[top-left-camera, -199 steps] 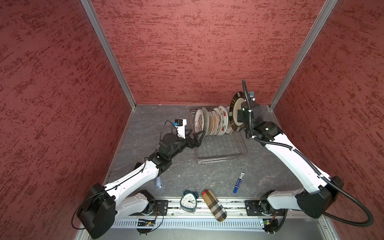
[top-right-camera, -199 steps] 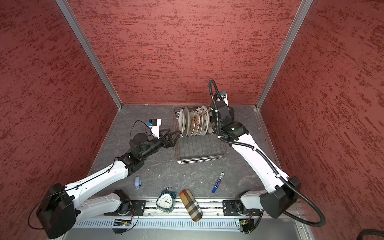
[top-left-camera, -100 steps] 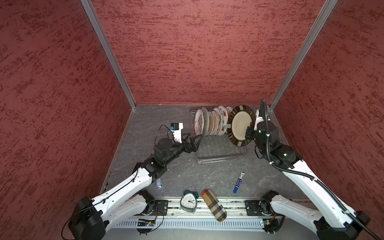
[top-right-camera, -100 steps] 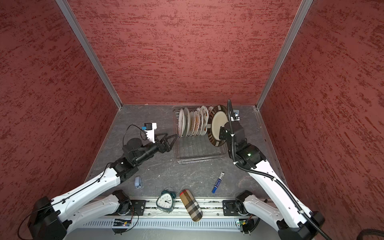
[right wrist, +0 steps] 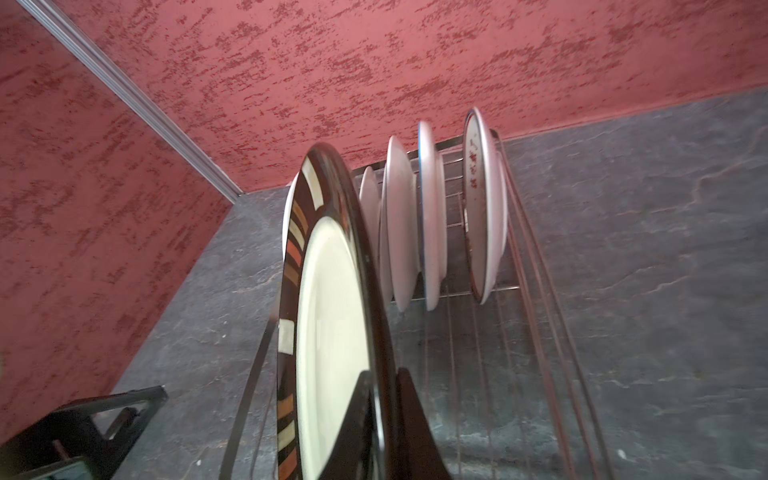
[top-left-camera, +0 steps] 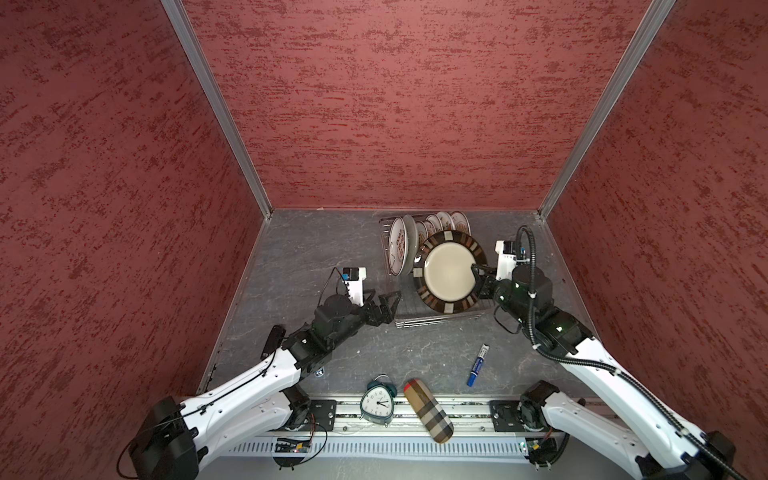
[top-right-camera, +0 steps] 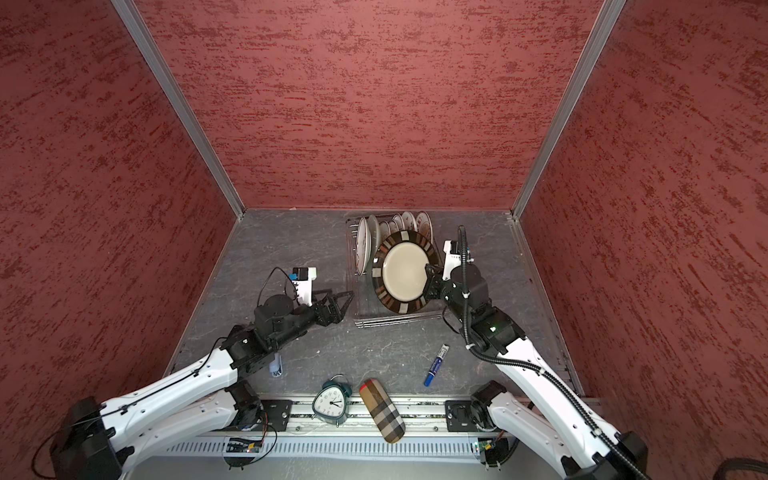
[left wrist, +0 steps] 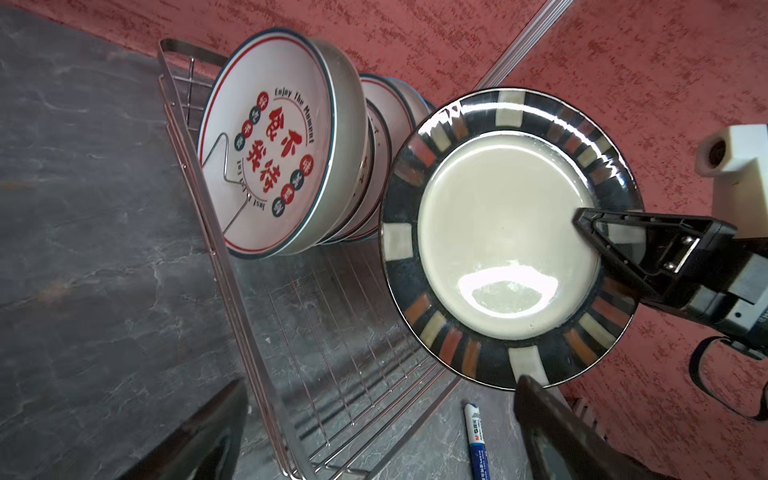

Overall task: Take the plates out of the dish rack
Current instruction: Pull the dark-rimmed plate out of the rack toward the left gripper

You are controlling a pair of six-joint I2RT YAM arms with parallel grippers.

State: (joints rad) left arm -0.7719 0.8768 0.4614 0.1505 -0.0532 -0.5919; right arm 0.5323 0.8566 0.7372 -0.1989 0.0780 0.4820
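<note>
In both top views my right gripper [top-left-camera: 476, 272] is clamped on the rim of the striped-rim plate [top-left-camera: 449, 272]. A second ago that plate stood at the end of the row; now it hangs tilted above the dish rack's [top-left-camera: 436, 322] flat grid. So the first plate is out and, I judge, needs a spot off the rack.

My left gripper [top-left-camera: 392, 306] waits just beside the rack, jaws wide apart.

The left wrist view best shows the red-character plate [left wrist: 266, 158] leaning on a rack prong.

Only the right wrist view, edge-on, shows the held plate clear of the other plates [right wrist: 432, 216] in the rack.
</note>
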